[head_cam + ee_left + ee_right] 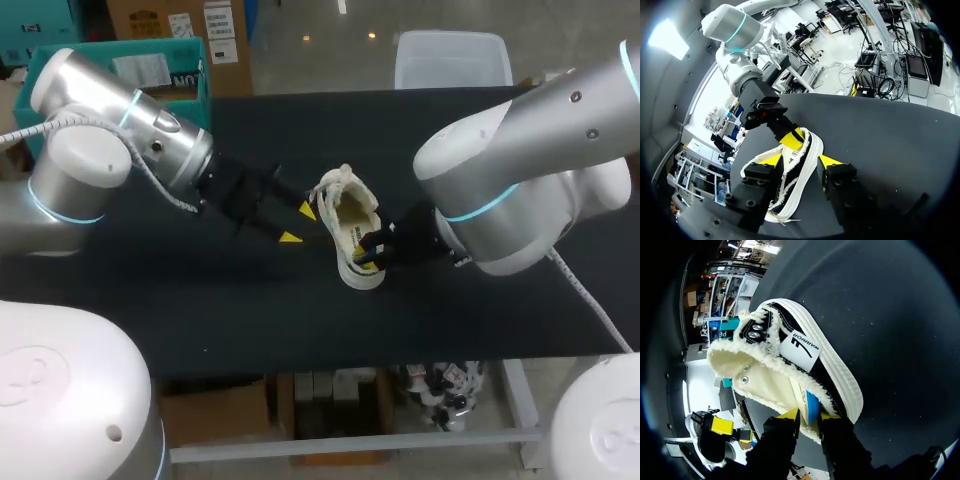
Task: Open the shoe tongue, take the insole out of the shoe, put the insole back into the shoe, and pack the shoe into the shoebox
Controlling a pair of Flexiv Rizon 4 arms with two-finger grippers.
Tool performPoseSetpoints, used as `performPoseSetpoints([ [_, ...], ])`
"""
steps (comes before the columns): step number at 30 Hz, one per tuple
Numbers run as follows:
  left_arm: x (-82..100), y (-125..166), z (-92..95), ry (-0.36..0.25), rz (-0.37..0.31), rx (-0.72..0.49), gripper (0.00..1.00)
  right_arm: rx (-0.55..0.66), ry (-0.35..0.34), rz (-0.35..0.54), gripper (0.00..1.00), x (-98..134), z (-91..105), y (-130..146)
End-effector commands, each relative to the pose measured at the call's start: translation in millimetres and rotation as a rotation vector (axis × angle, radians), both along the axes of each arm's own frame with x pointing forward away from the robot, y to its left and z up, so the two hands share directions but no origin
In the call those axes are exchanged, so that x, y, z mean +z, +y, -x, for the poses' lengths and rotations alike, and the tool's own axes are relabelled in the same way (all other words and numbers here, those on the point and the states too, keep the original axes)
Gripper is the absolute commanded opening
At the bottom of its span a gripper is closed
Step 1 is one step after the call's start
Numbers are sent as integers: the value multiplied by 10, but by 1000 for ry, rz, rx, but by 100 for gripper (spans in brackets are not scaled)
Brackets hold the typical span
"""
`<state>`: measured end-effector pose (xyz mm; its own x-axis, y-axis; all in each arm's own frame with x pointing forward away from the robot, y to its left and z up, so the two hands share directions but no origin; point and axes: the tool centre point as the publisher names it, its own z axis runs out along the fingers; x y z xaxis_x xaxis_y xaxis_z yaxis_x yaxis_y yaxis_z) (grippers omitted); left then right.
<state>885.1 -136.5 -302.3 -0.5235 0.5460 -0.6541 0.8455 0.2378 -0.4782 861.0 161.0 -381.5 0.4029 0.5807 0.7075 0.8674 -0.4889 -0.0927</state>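
A cream low shoe (350, 232) with a fleecy lining, black sides and a thick white sole lies on the black table (220, 310), toe toward the back. My left gripper (298, 224) sits just left of it. In the left wrist view the shoe (797, 165) lies between the left gripper's (801, 161) open fingers, with a gap at the sole side. My right gripper (809, 415) has both fingers inside the shoe's (790, 352) heel, one on each side of the insole's end, and a blue patch (813, 407) shows between them. The right gripper (370, 254) is at the shoe's near end.
Both arms meet over the middle of the table. Bare black tabletop (150, 290) stretches to the left front, and more of it (560, 320) lies at the right front. The table's front edge (330, 362) runs some way below the shoe.
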Motion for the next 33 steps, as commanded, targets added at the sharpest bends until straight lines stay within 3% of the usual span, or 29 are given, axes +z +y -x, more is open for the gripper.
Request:
performPoseSetpoints([
  [1,-17,-11,24,-3,2,6,44,-4,23,64,25,148,72,-44],
  [11,-33,-22,11,3,3,7,45,-14,2,82,22,270,96,-95],
  [13,-34,-21,6,4,3,8,44,-9,-2,77,15,260,68,-65],
  [14,-35,-21,5,5,3,9,44,-6,-5,74,1,252,52,-50],
  [15,-35,-17,1,5,1,10,44,-2,-6,72,0,240,34,-35],
  [26,5,138,-33,10,-12,36,44,29,6,60,0,-24,-115,44],
  [33,-19,200,-29,22,-8,50,45,40,20,103,0,-210,-147,88],
])
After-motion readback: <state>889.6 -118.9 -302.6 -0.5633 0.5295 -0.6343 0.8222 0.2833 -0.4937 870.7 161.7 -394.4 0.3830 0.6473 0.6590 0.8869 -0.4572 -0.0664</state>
